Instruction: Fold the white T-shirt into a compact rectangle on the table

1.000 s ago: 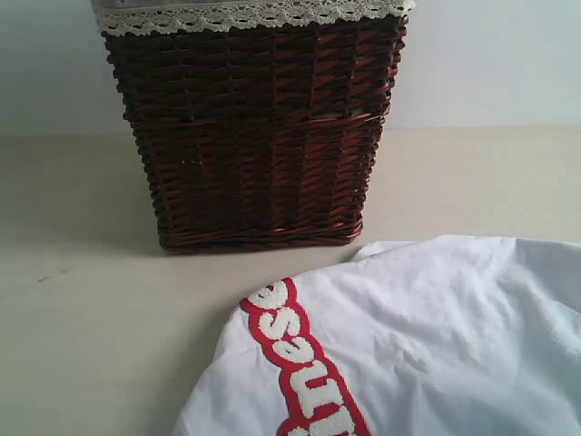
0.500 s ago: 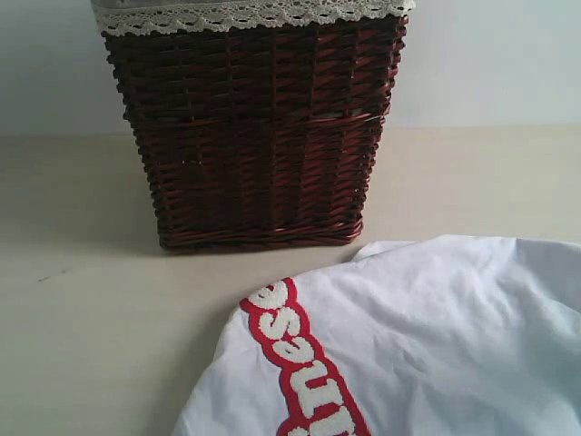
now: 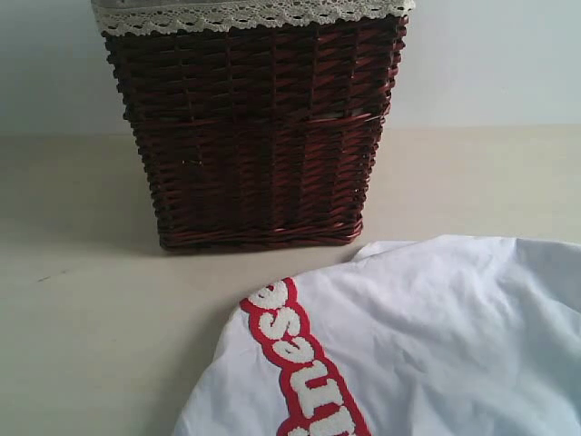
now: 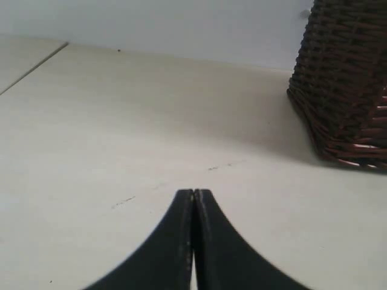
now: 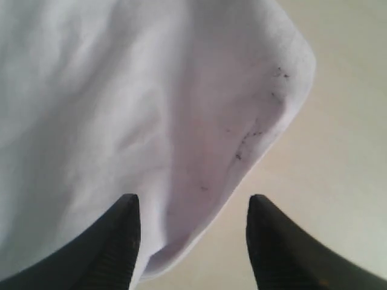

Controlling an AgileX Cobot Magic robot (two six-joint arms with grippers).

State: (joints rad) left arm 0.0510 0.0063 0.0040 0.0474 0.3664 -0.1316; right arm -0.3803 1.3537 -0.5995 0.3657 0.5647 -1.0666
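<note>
White T-shirt (image 3: 436,336) lies on the table (image 3: 73,345), in the near right part of the exterior view. It is wrinkled and loosely spread, and runs off the bottom and right of that view. Red-outlined fuzzy white letters (image 3: 304,372) run diagonally along its left border. A dark wicker basket (image 3: 254,136) stands upright on the table behind it, near the shirt's far edge but apart from it, with white lace trim (image 3: 245,14) around the rim. A pale wall (image 3: 490,54) is behind.

My left gripper (image 4: 194,196): fingers pressed together, tips meeting, nothing between them. It sits well above bare table, and the basket's lower corner is off to one side, well apart from me.

My right gripper (image 5: 192,202): fingers about half open, empty. A rounded fold of the shirt's edge lies below the gap between them — one finger over cloth, the other over bare table. A few small dark specks (image 5: 254,130) mark the fabric near that edge. Whether my fingertips touch the cloth — cannot tell.
</note>
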